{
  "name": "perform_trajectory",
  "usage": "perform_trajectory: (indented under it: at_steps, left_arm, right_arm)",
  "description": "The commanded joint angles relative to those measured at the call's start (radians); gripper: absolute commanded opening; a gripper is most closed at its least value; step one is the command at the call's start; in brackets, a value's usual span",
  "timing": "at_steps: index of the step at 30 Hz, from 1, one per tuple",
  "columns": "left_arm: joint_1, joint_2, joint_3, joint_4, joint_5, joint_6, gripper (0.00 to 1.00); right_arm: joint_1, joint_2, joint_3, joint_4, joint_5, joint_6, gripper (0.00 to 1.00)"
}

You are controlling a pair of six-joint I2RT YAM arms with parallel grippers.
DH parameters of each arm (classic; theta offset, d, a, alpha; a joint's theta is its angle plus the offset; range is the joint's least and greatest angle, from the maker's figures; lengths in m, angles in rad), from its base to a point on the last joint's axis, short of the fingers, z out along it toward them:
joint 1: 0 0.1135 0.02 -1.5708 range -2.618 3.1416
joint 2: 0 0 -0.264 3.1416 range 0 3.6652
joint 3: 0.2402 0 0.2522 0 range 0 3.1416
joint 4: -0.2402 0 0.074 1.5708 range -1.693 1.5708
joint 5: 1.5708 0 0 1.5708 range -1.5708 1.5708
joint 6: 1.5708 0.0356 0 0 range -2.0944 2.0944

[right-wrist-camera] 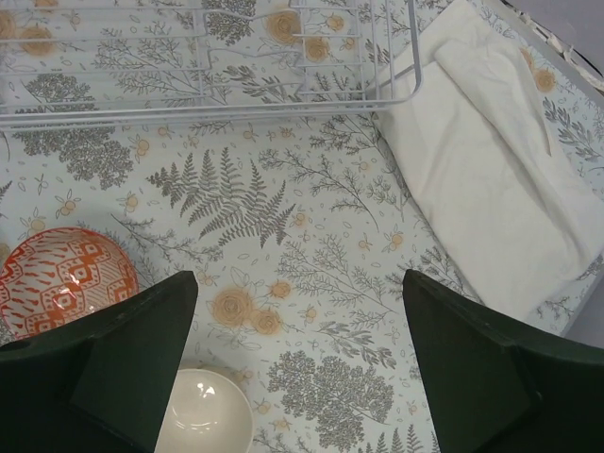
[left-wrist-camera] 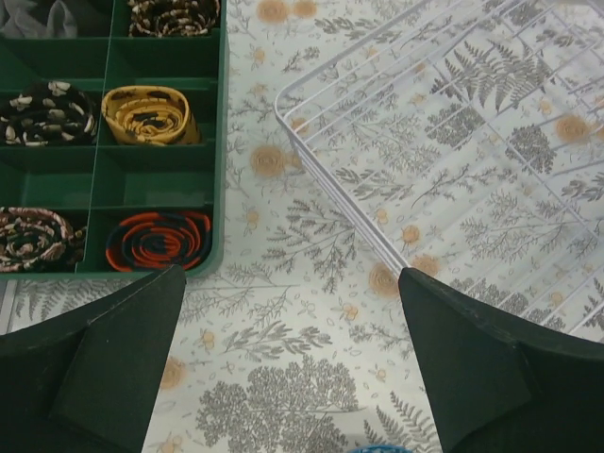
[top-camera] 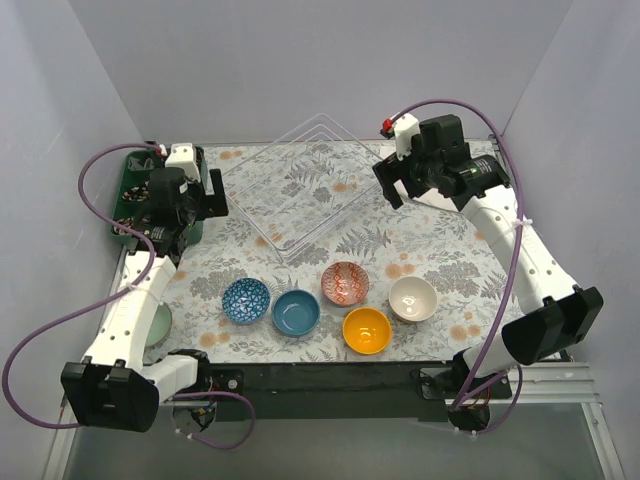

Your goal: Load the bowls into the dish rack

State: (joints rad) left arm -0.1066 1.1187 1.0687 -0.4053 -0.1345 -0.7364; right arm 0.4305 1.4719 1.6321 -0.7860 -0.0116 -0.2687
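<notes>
Bowls, six, all standing on the tabletop outside the dish rack (top-camera: pixel 300 190). Five sit in a loose row along the near edge: blue-patterned bowl (top-camera: pixel 246 300), teal bowl (top-camera: pixel 296 312) just beside it, red-patterned bowl (top-camera: pixel 345 283), orange bowl (top-camera: pixel 367 330), white bowl (top-camera: pixel 413 298). The sixth, the pale green bowl (top-camera: pixel 158 325), is by the left edge, partly hidden under my left arm.

Dish rack: white wire, set cornerwise at the middle of the far edge, its near corner just behind the teal bowl.

My left gripper (left-wrist-camera: pixel 290 283): fingers spread wide, nothing between them, over the table cover (left-wrist-camera: pixel 311 245) between the rack and the green tray (left-wrist-camera: pixel 222 142).

My right gripper (right-wrist-camera: pixel 300 283): fingers likewise apart and holding nothing, over the cover between the rack and the red-patterned and white bowls.

Green tray: far left corner, rolls of patterned fabric (left-wrist-camera: pixel 151 115) in its compartments.

White cloth (right-wrist-camera: pixel 491 179): folded, just beside the rack's corner on the right-edge side.
</notes>
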Motion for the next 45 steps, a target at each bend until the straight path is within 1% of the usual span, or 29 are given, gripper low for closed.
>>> perform_trajectory:
  at_steps: [1, 4, 5, 7, 8, 10, 12, 15, 17, 18, 21, 22, 25, 28, 31, 34, 36, 39, 45]
  left_arm:
    - [0.005, -0.095, -0.012, -0.093, -0.016, 0.031, 0.98]
    - [0.030, -0.148, -0.047, -0.138, -0.013, 0.042, 0.98]
    - [0.044, -0.163, -0.070, -0.168, -0.008, 0.048, 0.98]
    - [0.050, -0.201, -0.091, -0.211, -0.031, 0.055, 0.98]
    - [0.054, -0.214, -0.117, -0.222, -0.046, 0.064, 0.98]
    - [0.064, -0.246, -0.145, -0.239, -0.092, 0.081, 0.98]
    - [0.080, -0.267, -0.189, -0.248, -0.135, 0.088, 0.98]
    - [0.096, -0.289, -0.219, -0.254, -0.174, 0.080, 0.98]
    - [0.105, -0.286, -0.217, -0.257, -0.214, 0.072, 0.98]
    - [0.142, -0.283, -0.210, -0.260, -0.220, 0.074, 0.98]
    - [0.159, -0.299, -0.199, -0.262, -0.220, 0.091, 0.98]
    - [0.159, -0.300, -0.199, -0.267, -0.214, 0.126, 0.98]
    - [0.159, -0.275, -0.193, -0.355, -0.197, 0.138, 0.98]
    - [0.159, -0.261, -0.185, -0.404, -0.166, 0.121, 0.98]
    - [0.159, -0.289, -0.196, -0.383, -0.163, 0.117, 0.98]
    - [0.163, -0.290, -0.223, -0.371, -0.194, 0.103, 0.98]
    - [0.173, -0.290, -0.231, -0.374, -0.197, 0.089, 0.98]
    - [0.189, -0.290, -0.230, -0.385, -0.172, 0.077, 0.98]
    - [0.199, -0.273, -0.225, -0.385, -0.159, 0.081, 0.98]
  right_arm:
    - [0.004, -0.001, 0.055, 0.002, -0.066, -0.032, 0.99]
    - [0.007, 0.086, 0.152, -0.024, -0.149, -0.058, 0.99]
    - [0.013, 0.141, 0.226, -0.035, -0.165, -0.053, 0.99]
    - [0.025, 0.223, 0.302, -0.044, -0.198, -0.055, 0.99]
    - [0.054, 0.246, 0.358, -0.044, -0.208, -0.073, 0.99]
    - [0.098, 0.312, 0.417, -0.042, -0.170, -0.090, 0.98]
    - [0.169, 0.355, 0.490, -0.036, -0.143, -0.107, 0.98]
    - [0.269, 0.430, 0.549, -0.007, -0.039, -0.095, 0.97]
    - [0.322, 0.475, 0.566, 0.016, -0.013, -0.086, 0.97]
    - [0.339, 0.487, 0.584, 0.025, 0.037, -0.067, 0.97]
    - [0.376, 0.528, 0.609, 0.056, 0.068, -0.043, 0.97]
    - [0.382, 0.550, 0.626, 0.062, 0.074, -0.026, 0.97]
    - [0.392, 0.599, 0.672, 0.065, 0.022, -0.003, 0.97]
    - [0.401, 0.645, 0.686, 0.082, 0.025, 0.032, 0.95]
    - [0.422, 0.680, 0.692, 0.102, 0.032, 0.025, 0.95]
    - [0.450, 0.720, 0.707, 0.106, 0.019, 0.020, 0.93]
    - [0.476, 0.738, 0.725, 0.105, -0.036, 0.017, 0.90]
    - [0.511, 0.777, 0.744, 0.108, -0.037, 0.019, 0.88]
    - [0.525, 0.852, 0.764, 0.114, -0.027, 0.036, 0.85]
